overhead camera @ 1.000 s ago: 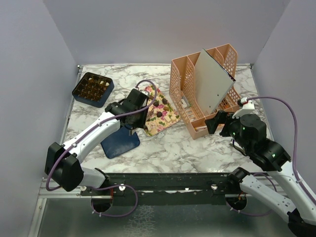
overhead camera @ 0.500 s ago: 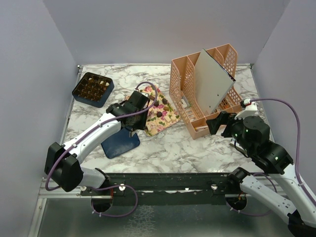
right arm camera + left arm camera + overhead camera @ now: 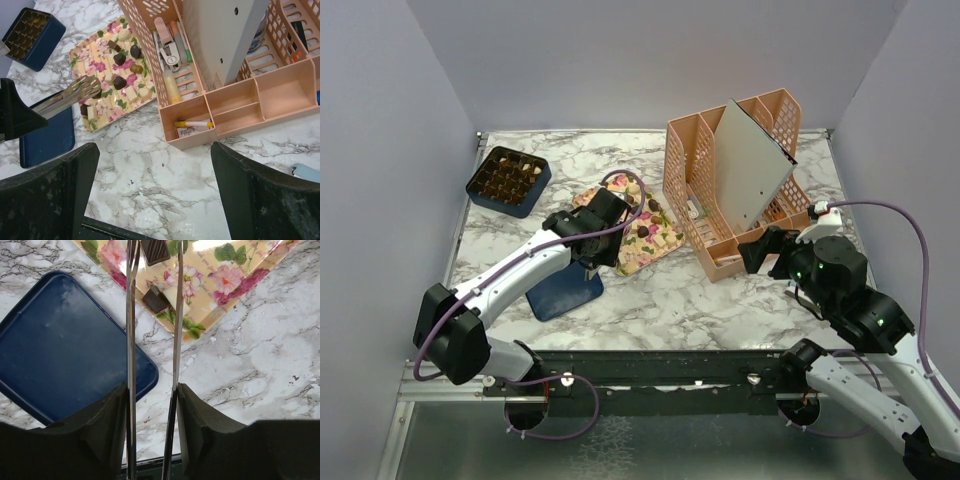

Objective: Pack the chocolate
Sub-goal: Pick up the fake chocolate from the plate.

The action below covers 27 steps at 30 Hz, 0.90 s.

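The chocolate (image 3: 120, 58) lies as several dark and cream pieces on a floral tray (image 3: 655, 240). My left gripper (image 3: 152, 390) is shut on metal tongs (image 3: 131, 340), whose two blades reach out over the tray's near corner. A dark ridged piece (image 3: 156, 250) shows between the blades at the frame's top edge; whether it is pinched I cannot tell. Another dark piece (image 3: 155, 299) lies on the tray just below it. The dark blue gridded box (image 3: 508, 180) stands at the far left. My right gripper (image 3: 152, 150) hangs open over bare marble.
A dark blue lid (image 3: 563, 290) lies flat under my left arm. A peach desk organizer (image 3: 730, 190) with pens and a grey board stands at the right, close to my right gripper (image 3: 760, 248). Grey walls close in the table.
My left gripper has drawn back slightly toward the near edge with the tongs. The right arm shifted a little and now holds still.
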Motion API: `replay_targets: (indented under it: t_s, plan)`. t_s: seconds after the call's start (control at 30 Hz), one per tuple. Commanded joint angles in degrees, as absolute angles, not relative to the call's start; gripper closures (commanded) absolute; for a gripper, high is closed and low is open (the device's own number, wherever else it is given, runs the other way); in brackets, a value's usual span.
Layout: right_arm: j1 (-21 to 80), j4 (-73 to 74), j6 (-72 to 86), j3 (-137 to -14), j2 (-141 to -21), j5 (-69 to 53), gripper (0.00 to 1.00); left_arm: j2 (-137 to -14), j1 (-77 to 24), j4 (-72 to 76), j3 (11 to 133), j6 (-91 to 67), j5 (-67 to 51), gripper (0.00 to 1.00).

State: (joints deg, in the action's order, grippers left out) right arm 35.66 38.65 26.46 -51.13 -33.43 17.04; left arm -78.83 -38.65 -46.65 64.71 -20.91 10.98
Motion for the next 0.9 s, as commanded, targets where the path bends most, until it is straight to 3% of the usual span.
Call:
replay_targets:
  t_s: [0.0, 0.43, 0.87]
  plan:
    - [35.8, 38.2, 26.6, -50.4, -32.6, 16.9, 0.01, -79.4, -39.2, -47.8, 64.3, -22.0, 14.0, 0.54]
    - [35.8, 38.1, 26.5, -49.3, -31.7, 17.0, 0.01, -80.7, -40.2, -47.7, 63.5, -22.9, 14.2, 0.57]
    - [35.8, 37.3, 26.2, -49.2, -32.2, 16.9, 0.01, -81.5, -40.2, -47.7, 66.0, -22.9, 17.4, 0.70]
